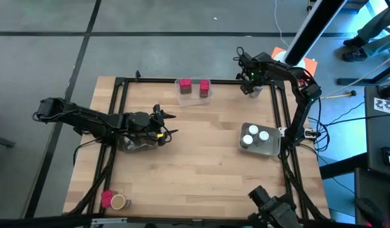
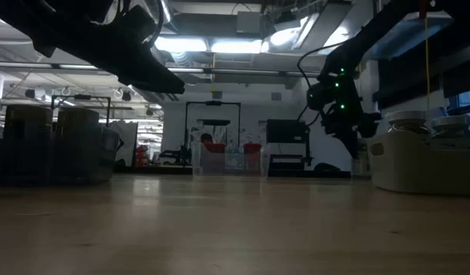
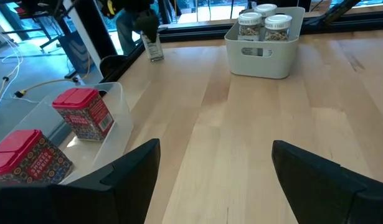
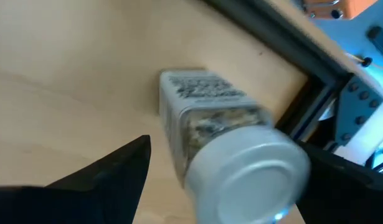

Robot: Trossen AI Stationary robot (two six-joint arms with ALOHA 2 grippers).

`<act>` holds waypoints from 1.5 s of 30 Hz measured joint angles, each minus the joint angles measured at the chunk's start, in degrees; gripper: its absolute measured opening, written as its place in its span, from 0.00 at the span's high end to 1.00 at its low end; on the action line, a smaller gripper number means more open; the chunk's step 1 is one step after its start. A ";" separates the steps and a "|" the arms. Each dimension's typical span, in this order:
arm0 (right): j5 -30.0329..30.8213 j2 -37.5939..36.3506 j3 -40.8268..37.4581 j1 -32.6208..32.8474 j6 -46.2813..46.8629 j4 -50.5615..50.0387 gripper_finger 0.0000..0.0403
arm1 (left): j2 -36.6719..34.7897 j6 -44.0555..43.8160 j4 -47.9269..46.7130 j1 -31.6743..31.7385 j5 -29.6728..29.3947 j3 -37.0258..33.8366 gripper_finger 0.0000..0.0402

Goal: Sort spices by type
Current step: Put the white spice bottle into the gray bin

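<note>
Jar [image 4: 222, 124] stands upright between the right tool's [image 4: 225, 168] spread fingers.

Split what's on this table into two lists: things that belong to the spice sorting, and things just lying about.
Job:
- two red blocks in the clear tray
- three white-capped jars in the grey bin
- one white-capped jar between the open right gripper fingers
- red block and tan cylinder, near left corner

Lying about:
- black frame rails

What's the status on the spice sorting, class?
Right gripper open around the white-capped jar, far right corner. Left gripper open, empty, mid-table. Nothing blocking.
</note>
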 joint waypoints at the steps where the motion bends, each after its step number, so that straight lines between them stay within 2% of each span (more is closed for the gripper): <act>1: -0.18 0.00 -0.57 0.00 -0.09 0.10 0.17 | 0.00 -0.02 0.00 0.01 0.00 0.00 0.27; 5: -0.20 0.00 -2.57 0.09 -0.68 1.95 0.21 | 0.00 0.22 0.00 0.02 0.00 0.00 0.27; 15: -0.70 -0.05 -3.08 0.11 -1.09 4.44 0.50 | 0.00 0.06 0.00 0.00 0.00 0.00 0.27; 24: -0.06 -1.36 -3.11 2.81 -3.14 4.46 0.50 | 0.00 0.03 0.02 0.00 0.00 0.00 0.27; 45: 0.19 -20.62 -3.06 21.55 -0.50 -2.72 0.50 | 0.00 0.00 0.07 -0.02 0.00 0.00 0.27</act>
